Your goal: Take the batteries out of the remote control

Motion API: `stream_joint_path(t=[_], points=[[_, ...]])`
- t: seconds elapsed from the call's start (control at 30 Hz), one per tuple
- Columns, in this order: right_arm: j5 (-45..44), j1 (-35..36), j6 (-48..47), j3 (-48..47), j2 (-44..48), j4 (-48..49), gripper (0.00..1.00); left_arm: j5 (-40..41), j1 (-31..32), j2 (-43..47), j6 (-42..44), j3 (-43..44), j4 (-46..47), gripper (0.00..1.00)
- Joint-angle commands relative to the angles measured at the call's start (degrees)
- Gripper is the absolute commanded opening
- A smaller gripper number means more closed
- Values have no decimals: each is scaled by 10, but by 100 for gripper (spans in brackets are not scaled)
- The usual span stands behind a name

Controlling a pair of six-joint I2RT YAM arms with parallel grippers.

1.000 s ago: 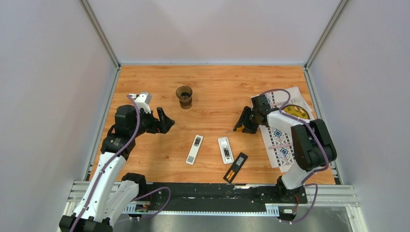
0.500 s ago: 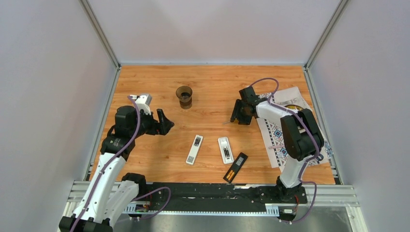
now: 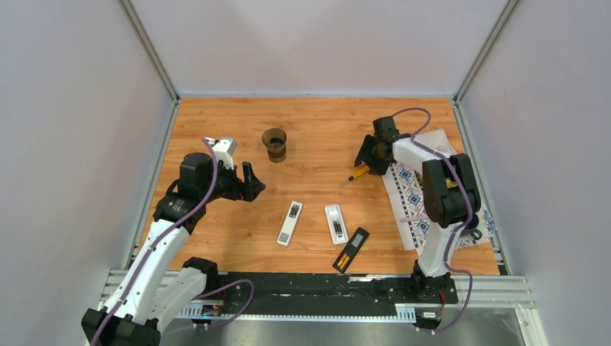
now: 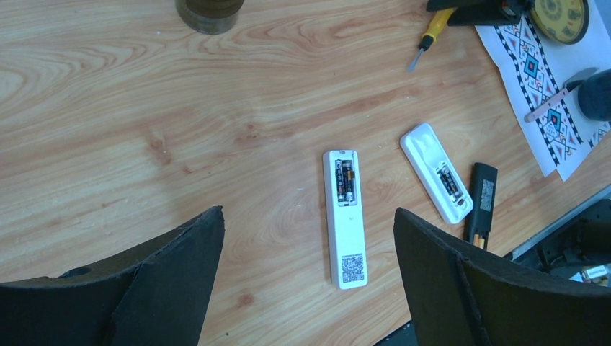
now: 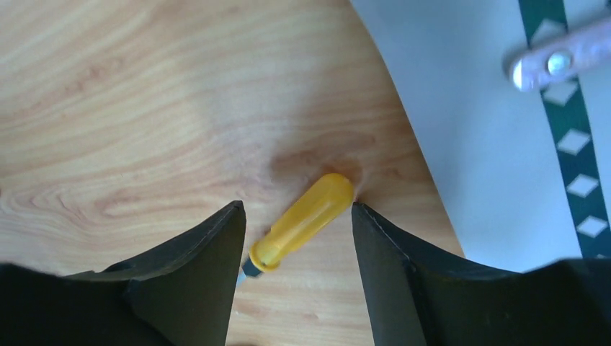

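- My left gripper (image 3: 252,182) hangs with its jaws wide apart and holds nothing, over bare wood to the left of the slim white plastic remote control (image 4: 344,216).
- The thin dark-and-orange cylinder batteries (image 4: 346,180) sit in that remote's open bay. A 2nd white remote (image 4: 436,173) just beside it also shows cells.
- My right gripper (image 5: 295,207) has its jaws apart, straddling the small yellow-handled screwdriver (image 5: 306,220). The screwdriver lies flat on the wood and is not clamped.
- My main worry is that the cells are tiny and seated deep. A wide pinch could catch the remote's shell instead and lift or skid it.
- A freed cell could roll toward the near table edge, where a narrow black remote (image 4: 481,198) already lies.
- The screwdriver could roll if nudged. It sits just beside the patterned white cloth (image 3: 421,202).
- The round brown cup (image 3: 274,143) stands well apart, and I see nothing blocking the way to the remotes.
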State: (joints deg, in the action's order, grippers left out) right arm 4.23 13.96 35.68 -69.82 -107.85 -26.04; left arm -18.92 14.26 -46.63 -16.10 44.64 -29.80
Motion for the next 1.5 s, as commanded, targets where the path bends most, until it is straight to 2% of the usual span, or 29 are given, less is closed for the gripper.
stream_joint_path(t=[0.0, 0.17, 0.4, 0.6, 0.83, 0.93, 0.97, 1.03, 1.07, 1.3, 1.47], points=[[-18, 0, -32, -59, -58, -33, 63, 12, 16, -3, 10, 28, 2, 93], [-29, 5, -70, -117, -97, -84, 58, 13, 26, 1, 9, 28, 1, 90], [-67, 65, -127, -165, -129, -143, 52, 19, 27, 8, 4, 21, 0, 87], [-120, 110, -153, -165, -125, -159, 53, 21, 29, 10, 4, 19, -5, 86], [-130, 107, -143, -141, -120, -140, 51, 26, 31, 15, 2, 11, -8, 84], [-109, 100, -136, -142, -135, -131, 37, 26, 32, 18, 0, 10, -10, 83], [-100, 100, -134, -142, -140, -129, 26, 26, 33, 19, 0, 11, -11, 83], [-95, 98, -135, -142, -141, -125, 15, 27, 33, 23, -1, 14, -17, 82], [-89, 98, -139, -142, -139, -125, 2, 26, 33, 25, -2, 16, -19, 83], [-47, 94, -150, -128, -71, -116, 0, 3, 33, 37, -15, 25, -12, 83], [63, 95, -164, -83, 52, -67, 0, -39, 45, 18, -42, 35, 30, 83]])
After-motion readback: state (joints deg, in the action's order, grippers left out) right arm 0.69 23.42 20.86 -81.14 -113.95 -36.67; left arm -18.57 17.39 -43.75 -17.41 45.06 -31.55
